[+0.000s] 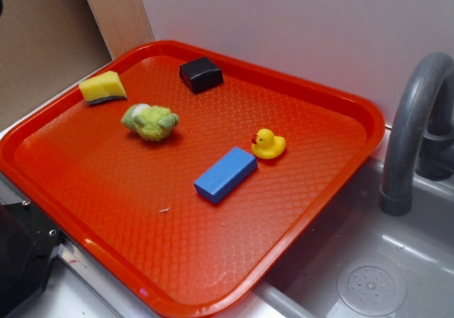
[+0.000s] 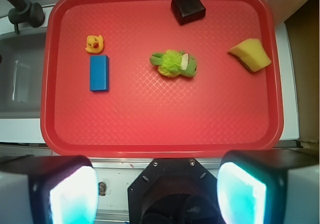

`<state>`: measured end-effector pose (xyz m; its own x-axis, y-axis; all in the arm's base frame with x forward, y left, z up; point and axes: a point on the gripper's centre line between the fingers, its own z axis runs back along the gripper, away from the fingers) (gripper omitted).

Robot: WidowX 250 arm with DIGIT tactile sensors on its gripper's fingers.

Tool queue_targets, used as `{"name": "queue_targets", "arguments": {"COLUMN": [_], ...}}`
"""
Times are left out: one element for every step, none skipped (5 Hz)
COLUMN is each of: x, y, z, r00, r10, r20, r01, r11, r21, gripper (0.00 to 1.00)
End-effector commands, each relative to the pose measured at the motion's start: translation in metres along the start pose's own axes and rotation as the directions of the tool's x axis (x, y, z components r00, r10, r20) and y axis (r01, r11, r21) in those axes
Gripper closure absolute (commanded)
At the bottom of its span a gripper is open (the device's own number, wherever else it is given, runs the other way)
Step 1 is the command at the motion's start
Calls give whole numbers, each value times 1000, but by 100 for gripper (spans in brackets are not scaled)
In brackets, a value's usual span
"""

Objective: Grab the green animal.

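The green animal (image 1: pixel 150 121) (image 2: pixel 174 64), a small fuzzy light-green plush with a whitish patch at one end, lies on the red tray (image 1: pixel 106 190) (image 2: pixel 160 129), left of its middle in the exterior view. In the wrist view my gripper (image 2: pixel 157 194) hangs high over the counter just off the tray's near edge, far from the plush. Its two pale pads (image 2: pixel 72 194) stand wide apart with nothing between them. The exterior view does not show the fingers.
On the tray also lie a yellow sponge wedge (image 1: pixel 103 87) (image 2: pixel 250 54), a black block (image 1: pixel 201 74) (image 2: pixel 188 8), a yellow rubber duck (image 1: pixel 268 144) (image 2: pixel 94 43) and a blue block (image 1: pixel 225 174) (image 2: pixel 99 72). A grey faucet (image 1: pixel 415 133) and sink (image 1: pixel 369 282) lie to the right.
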<state>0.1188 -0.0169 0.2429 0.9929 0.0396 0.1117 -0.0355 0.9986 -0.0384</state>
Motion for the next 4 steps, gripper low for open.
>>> {"name": "queue_targets", "arguments": {"x": [0, 45, 68, 86], "y": [0, 4, 13, 21], "z": [0, -1, 0, -2], "r00": [1000, 992, 966, 866], "r10": [0, -127, -257, -496], "r20": [0, -8, -3, -56], "r01": [0, 127, 257, 499], "r11": [1000, 991, 966, 862], "r21": [0, 47, 24, 91], "gripper": [0, 0, 0, 0]}}
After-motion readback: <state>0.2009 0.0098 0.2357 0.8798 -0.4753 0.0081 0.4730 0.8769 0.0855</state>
